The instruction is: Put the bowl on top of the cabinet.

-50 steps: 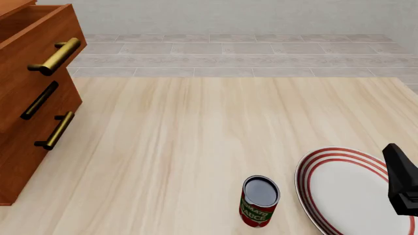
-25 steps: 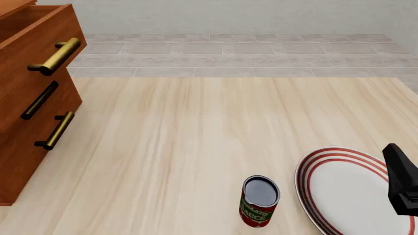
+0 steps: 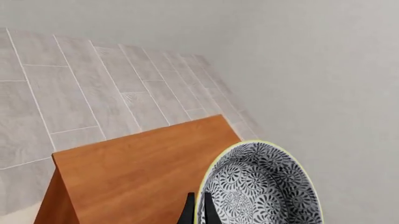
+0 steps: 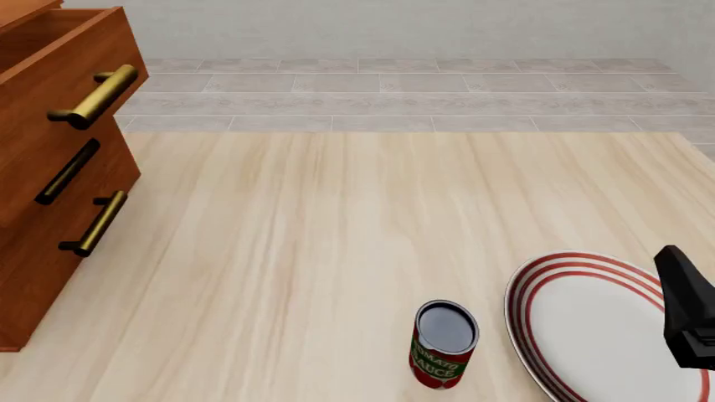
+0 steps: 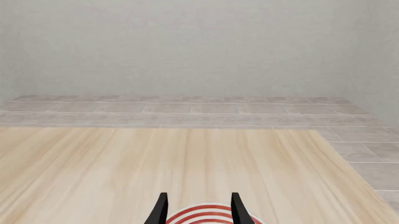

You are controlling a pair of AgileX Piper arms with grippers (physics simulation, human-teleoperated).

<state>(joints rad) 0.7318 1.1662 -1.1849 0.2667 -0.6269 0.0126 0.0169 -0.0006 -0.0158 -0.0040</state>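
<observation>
The left end effector [image 3: 197, 212] pinches the bowl [image 3: 259, 186] by its rim above the cabinet [image 3: 137, 172]; releasing it tilted could make it roll off.

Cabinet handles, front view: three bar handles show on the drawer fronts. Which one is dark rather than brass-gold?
The middle handle on the cabinet is dark; the top handle and the bottom handle are brass-gold.

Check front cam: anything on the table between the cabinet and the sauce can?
Nothing. Front view shows only bare tabletop between the cabinet and the sauce can.
</observation>
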